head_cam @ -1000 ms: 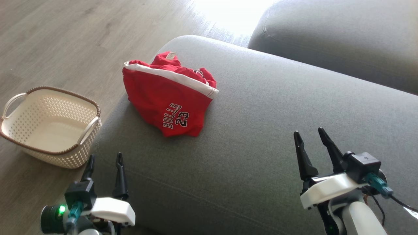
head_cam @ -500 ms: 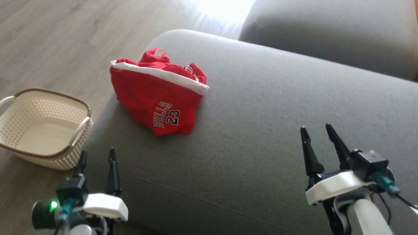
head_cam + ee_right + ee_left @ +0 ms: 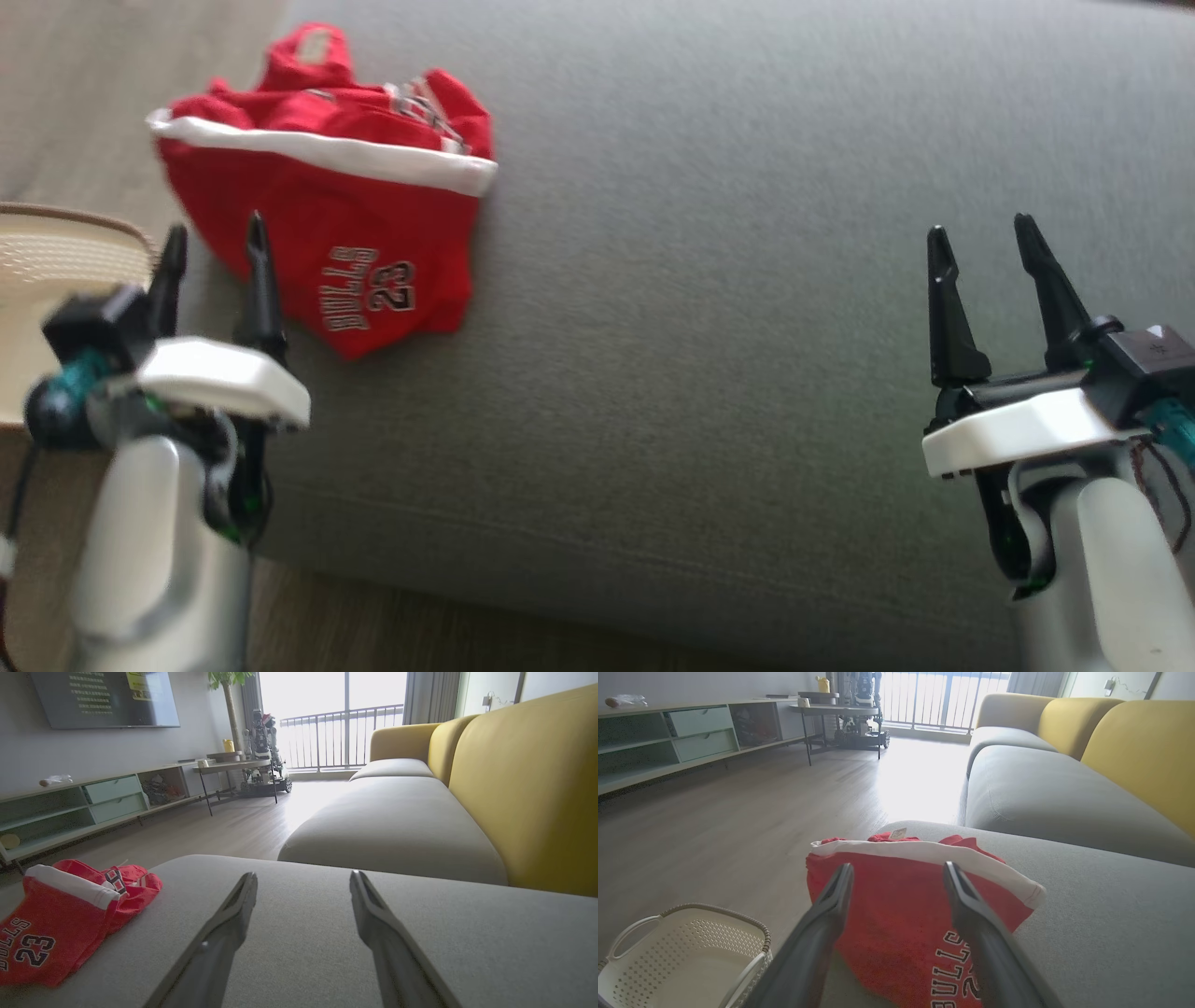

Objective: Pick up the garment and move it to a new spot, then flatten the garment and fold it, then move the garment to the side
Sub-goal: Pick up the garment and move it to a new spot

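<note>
Jersey (image 3: 317, 233) lies crumpled on the grey cushion (image 3: 700, 327), at its left end near the basket (image 3: 56, 266). My left jaws are released, holding nothing, pointed at it from close. Right jaws released too, well apart over the cushion.

Red garment (image 3: 56, 924) reads "BULLS 23" in black letters

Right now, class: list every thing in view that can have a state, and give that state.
garment: crumpled in a heap on the grey sofa cushion, not held.
basket: upright on the floor, looks empty.
left claw: open, holding nothing.
right claw: open, holding nothing.
</note>
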